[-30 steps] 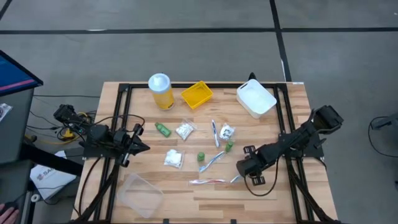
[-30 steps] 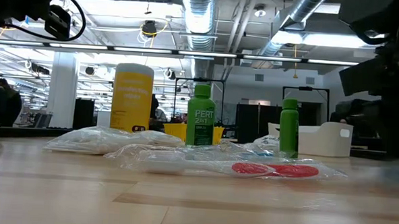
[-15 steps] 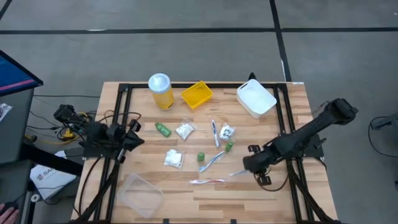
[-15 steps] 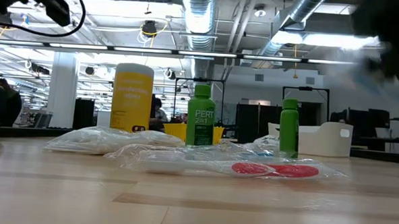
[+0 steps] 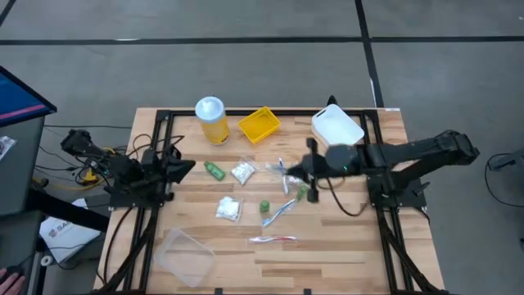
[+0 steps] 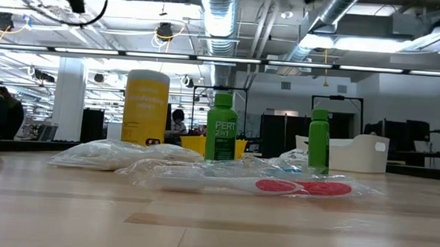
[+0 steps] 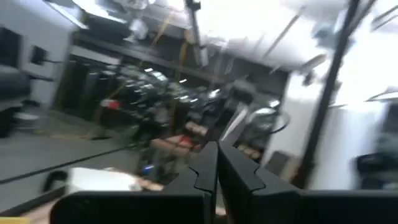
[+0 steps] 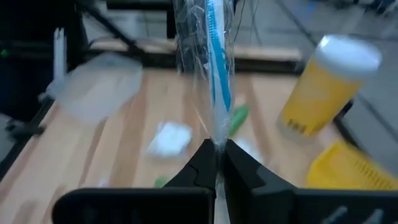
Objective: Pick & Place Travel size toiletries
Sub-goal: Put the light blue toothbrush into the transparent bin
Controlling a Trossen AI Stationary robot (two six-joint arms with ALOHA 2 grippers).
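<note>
From above I see my right gripper [image 5: 288, 173] reaching in over the middle of the wooden table [image 5: 344, 246], with something thin sticking out of its tip that I cannot identify from that height. My right wrist camera settles it: the fingers are pinched closed on a blue toothbrush [image 8: 214, 68] in a clear wrapper, held up in the air above the table. That same camera shows a white packet [image 8: 168, 138], a lying green bottle [image 8: 236, 118] and the yellow jar [image 8: 326, 84] beyond. My left gripper [image 5: 187, 168] is rising at the table's left side; its wrist camera sees the room and, at the lower left, the white bin, a bit of yellow and the table's edge, with the two fingers [image 7: 208, 168] pressed together on nothing. The overhead camera lays out the rest: a green bottle [image 5: 214, 170] lying beside a packet [image 5: 242, 172], another packet [image 5: 228, 208], two upright green bottles [image 5: 265, 207], and a red toothbrush [image 5: 273, 239] near the front. The table-level camera shows neither gripper, but it shows the wrapped red toothbrush [image 6: 299, 187] lying flat in front of the standing bottles [image 6: 221, 127].
</note>
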